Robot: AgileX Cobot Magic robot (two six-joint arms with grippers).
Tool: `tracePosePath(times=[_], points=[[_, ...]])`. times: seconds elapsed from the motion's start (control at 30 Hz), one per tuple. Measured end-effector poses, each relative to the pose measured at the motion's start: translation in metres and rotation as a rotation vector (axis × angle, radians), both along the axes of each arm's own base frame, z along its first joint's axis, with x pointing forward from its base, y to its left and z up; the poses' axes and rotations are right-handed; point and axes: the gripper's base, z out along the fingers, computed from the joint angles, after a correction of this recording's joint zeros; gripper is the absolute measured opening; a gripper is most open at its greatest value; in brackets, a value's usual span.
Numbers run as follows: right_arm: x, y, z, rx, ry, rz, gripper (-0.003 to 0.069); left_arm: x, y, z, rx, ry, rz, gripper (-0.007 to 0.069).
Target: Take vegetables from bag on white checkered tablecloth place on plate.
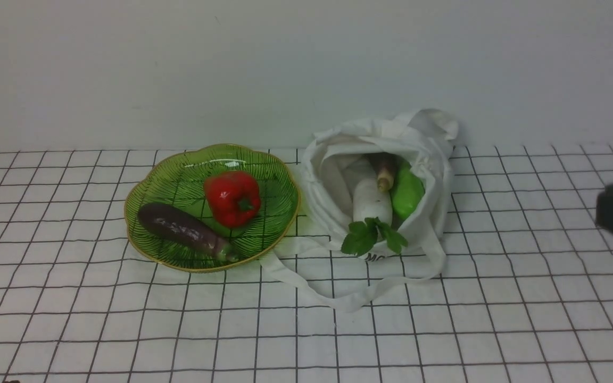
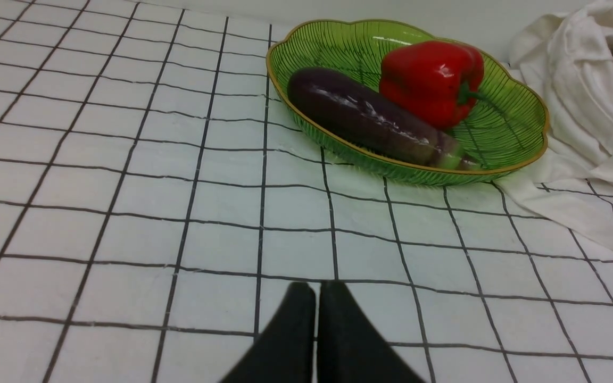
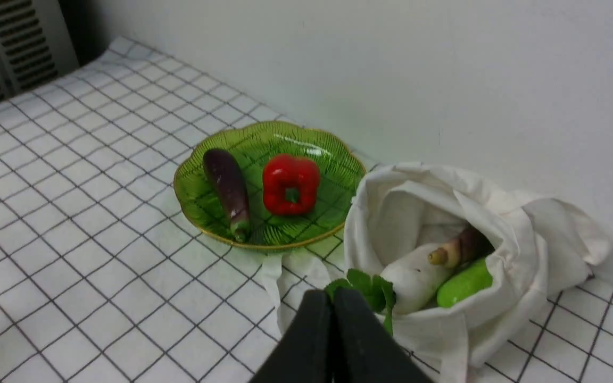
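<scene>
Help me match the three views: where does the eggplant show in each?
Front: eggplant left of centre, on the plate's near-left part, beside the pepper.
Left wrist: eggplant along the rim nearest the camera, before the pepper.
Right wrist: eggplant on the pepper's side away from the bag.
Shared landmark: the green plate.

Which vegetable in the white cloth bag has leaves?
The glossy white radish: green leaves spill over the soft white cloth bag's mouth. The bright green vegetable and dark tan-tipped one beside it show none.

Closed pincer (image 3: 332,296) near bag (image 3: 503,223) w/ radish (image 3: 413,276), maybe brown root (image 3: 458,250).
</scene>
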Motion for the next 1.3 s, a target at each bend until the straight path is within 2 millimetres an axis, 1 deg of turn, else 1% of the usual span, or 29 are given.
tracePosePath(times=[0.07,0.1,0.17,0.37,0.67,0.93,1.07,1.13,1.23,1.3], points=[[-0.006,-0.004,-0.025,0.035,-0.048,0.007,-0.0015,0.0,0.0,0.0,0.0,0.0,0.0,-0.0008],[-0.008,-0.005,-0.028,0.05,-0.067,0.008,-0.0015,0.0,0.0,0.0,0.0,0.0,0.0,-0.0008],[-0.011,-0.007,-0.041,0.067,-0.09,0.012,-0.0015,0.0,0.0,0.0,0.0,0.0,0.0,-0.0008],[-0.011,-0.007,-0.066,0.034,-0.046,0.012,-0.0015,0.0,0.0,0.0,0.0,0.0,0.0,-0.0008],[-0.012,-0.008,-0.073,-0.013,0.014,0.008,-0.0015,0.0,0.0,0.0,0.0,0.0,0.0,-0.0008],[-0.012,-0.007,-0.074,0.021,0.033,0.011,-0.0015,0.0,0.0,0.0,0.0,0.0,0.0,-0.0008],[-0.016,-0.012,-0.081,0.036,0.011,-0.007,-0.0015,0.0,0.0,0.0,0.0,0.0,0.0,-0.0008],[-0.018,-0.019,-0.089,0.072,-0.005,-0.065,-0.0015,0.0,0.0,0.0,0.0,0.0,0.0,-0.0008],[-0.023,-0.035,-0.107,0.142,-0.042,-0.206,-0.0015,0.0,0.0,0.0,0.0,0.0,0.0,-0.0008],[-0.028,-0.043,-0.115,0.166,-0.083,-0.284,-0.0015,0.0,0.0,0.0,0.0,0.0,0.0,-0.0008]])
